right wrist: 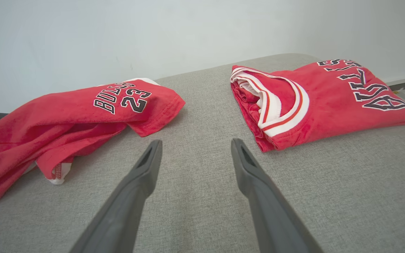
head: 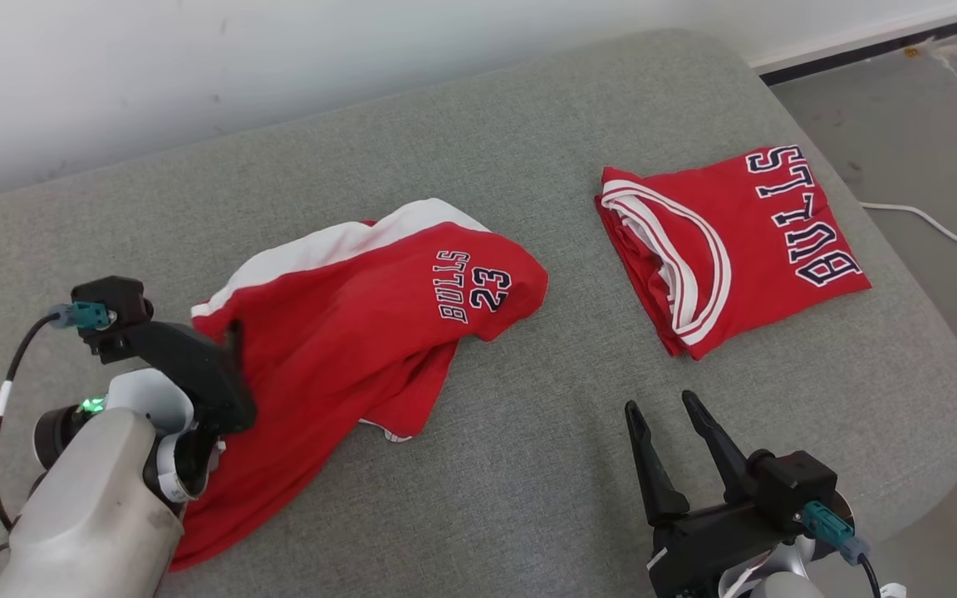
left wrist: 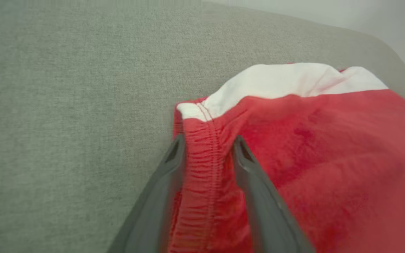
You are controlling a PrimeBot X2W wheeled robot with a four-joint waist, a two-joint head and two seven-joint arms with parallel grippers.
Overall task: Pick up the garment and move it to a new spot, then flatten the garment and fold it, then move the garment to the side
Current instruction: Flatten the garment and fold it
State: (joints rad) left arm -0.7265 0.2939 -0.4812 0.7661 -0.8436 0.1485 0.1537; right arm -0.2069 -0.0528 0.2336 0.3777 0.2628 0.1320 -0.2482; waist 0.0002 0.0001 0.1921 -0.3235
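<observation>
garment: crumpled red-and-white fabric shorts (head: 345, 332), elastic waistband (left wrist: 202, 168) between left jaws
left gripper (left wrist: 207, 147): wide apart, straddling, nothing pinched
right gripper (head: 657, 400): wide, empty, shorts well off
handling: light, floppy; grab waistband corner

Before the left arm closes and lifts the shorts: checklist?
1. Waistband between left fingers: ok.
2. Left fingers clamped on it: not ok, they stand apart.
3. Right fingers open, off the cloth: ok.
4. Folded jersey apart from shorts: ok.
5. Bare cushion in front for laying the shorts flat: ok.
6. How many cloth layers sit between the left fingers: cannot tell.
</observation>
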